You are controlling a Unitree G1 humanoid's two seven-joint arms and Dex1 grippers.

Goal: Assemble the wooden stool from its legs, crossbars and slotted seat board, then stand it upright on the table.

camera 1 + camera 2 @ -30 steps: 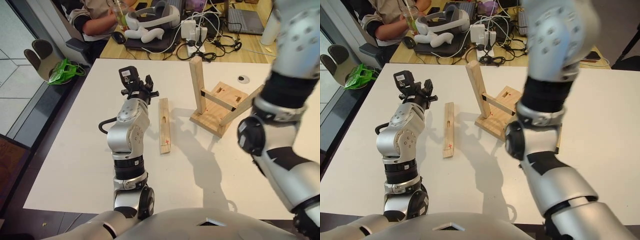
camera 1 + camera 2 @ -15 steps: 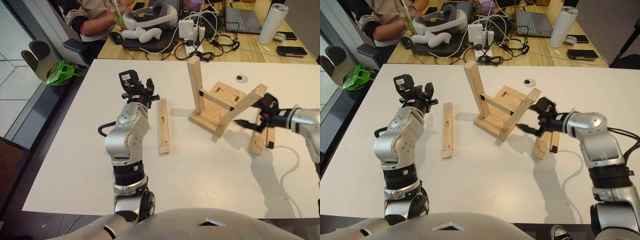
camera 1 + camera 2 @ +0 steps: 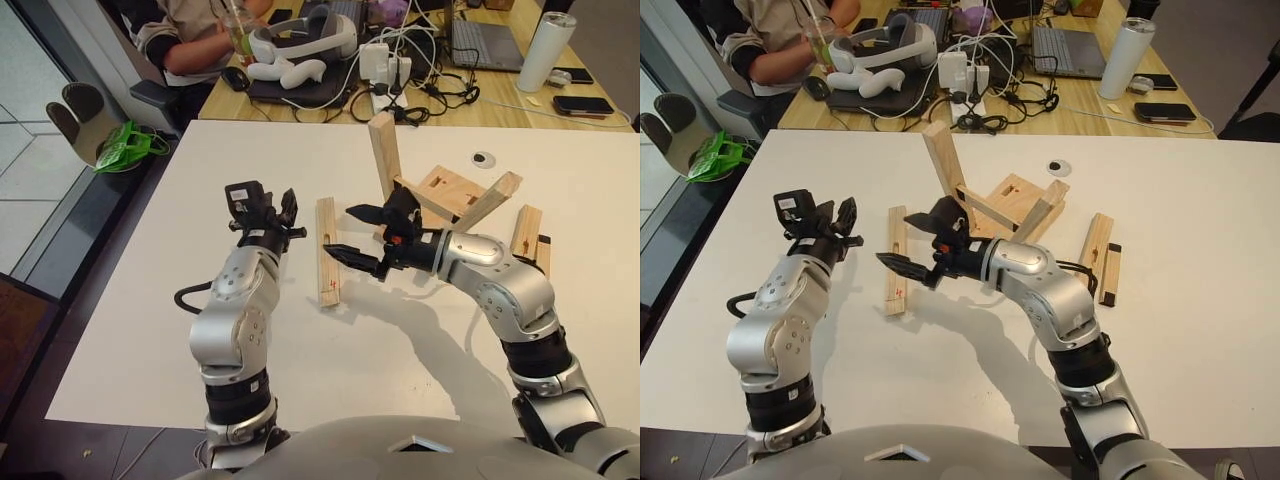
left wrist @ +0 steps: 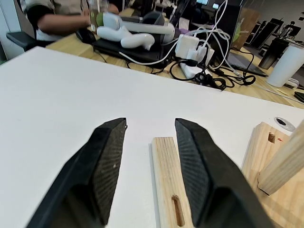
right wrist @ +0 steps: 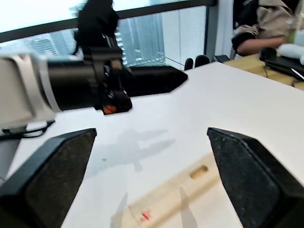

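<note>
Hovering low over the white table, the right gripper has its jaws spread wide with nothing in them. A loose slotted leg lies flat just beneath the gap. From the leg's other side, the left gripper is parted and empty too, the leg's end just ahead of its fingertips. Behind the right jaws sits the half-built stool, seat board on the table, one leg standing, another leaning. Two more wooden pieces lie past it, well away from both grippers.
</note>
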